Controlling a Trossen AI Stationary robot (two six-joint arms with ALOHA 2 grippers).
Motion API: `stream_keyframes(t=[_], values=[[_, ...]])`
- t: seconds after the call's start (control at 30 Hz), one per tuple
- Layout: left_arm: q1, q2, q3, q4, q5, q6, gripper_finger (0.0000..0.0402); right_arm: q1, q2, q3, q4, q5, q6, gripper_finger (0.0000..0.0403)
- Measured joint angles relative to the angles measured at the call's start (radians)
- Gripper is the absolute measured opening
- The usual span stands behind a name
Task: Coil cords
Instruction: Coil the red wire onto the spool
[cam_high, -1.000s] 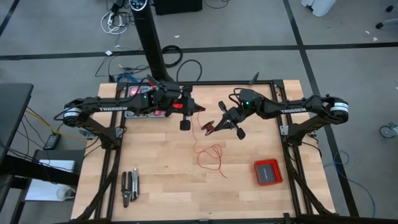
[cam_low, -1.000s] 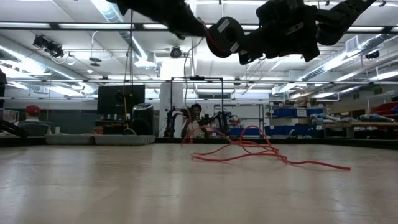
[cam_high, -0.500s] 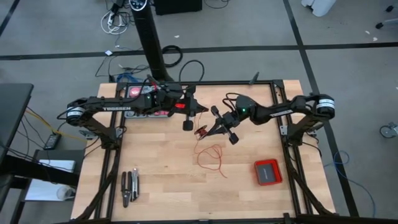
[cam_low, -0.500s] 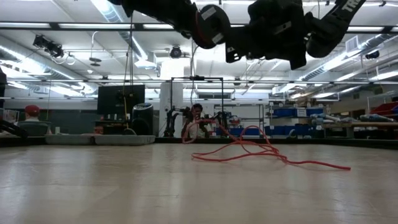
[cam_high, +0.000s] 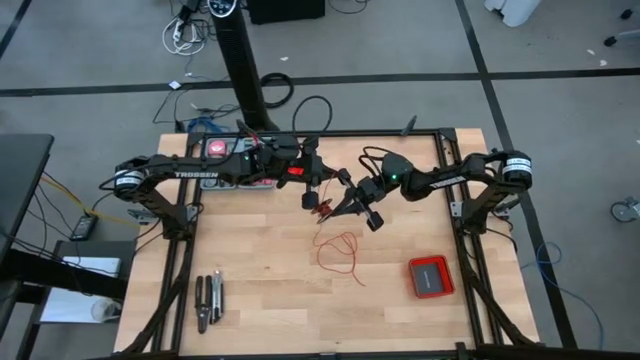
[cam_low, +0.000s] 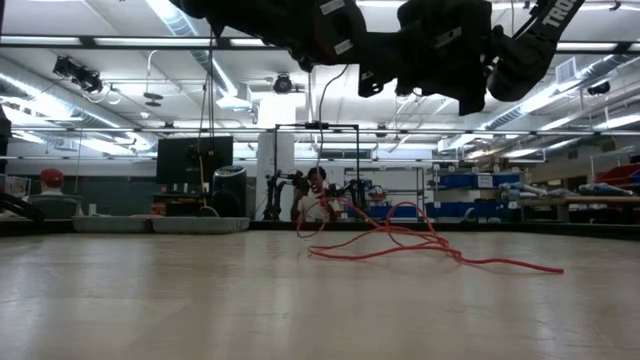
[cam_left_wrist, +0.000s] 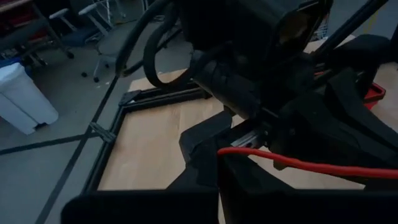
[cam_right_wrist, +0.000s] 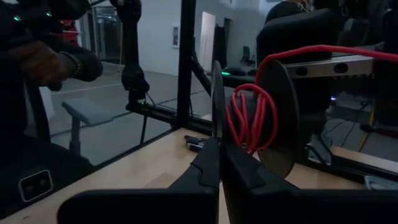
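Above the middle of the light wooden desk (cam_high: 250, 290), toward its far side, the two dark arms meet almost tip to tip. The right gripper (cam_high: 335, 207) has its fingers closed on a small black spool (cam_right_wrist: 273, 118), which carries a few turns of the thin red wire (cam_high: 340, 252); in the right wrist view those turns sit between the spool's two round flanges. The left gripper (cam_high: 312, 196) is just beside it, fingers pinched shut on the same red wire, which runs taut across its own wrist view toward the other arm. From the spool the wire drops to the desk, where the rest of it lies in loose squiggly loops near the centre, seen from the low camera as a red tangle. A flat red square box (cam_high: 431, 277) sits well apart toward the near right, and a pair of dark metal pliers (cam_high: 209, 300) lies near the left front corner.
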Motion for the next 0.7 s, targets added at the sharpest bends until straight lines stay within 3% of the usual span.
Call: stream_keyframes(t=[0.23,0.4,0.7], values=[[-0.002,-0.022,-0.001,-0.073,-0.013,-0.013,0.0001,-0.069,-0.039,0.0,-0.053,-0.092,0.049,0.0001],[0.0,-0.041,0.001,-0.061,-0.069,-0.124,0.0002,-0.11,-0.055,-0.002,-0.089,-0.115,0.028,0.0001],[0.0,-0.036,0.159,-0.279,-0.136,-0.161,0.0002,-0.152,-0.055,-0.001,-0.109,-0.073,0.003,0.0001]])
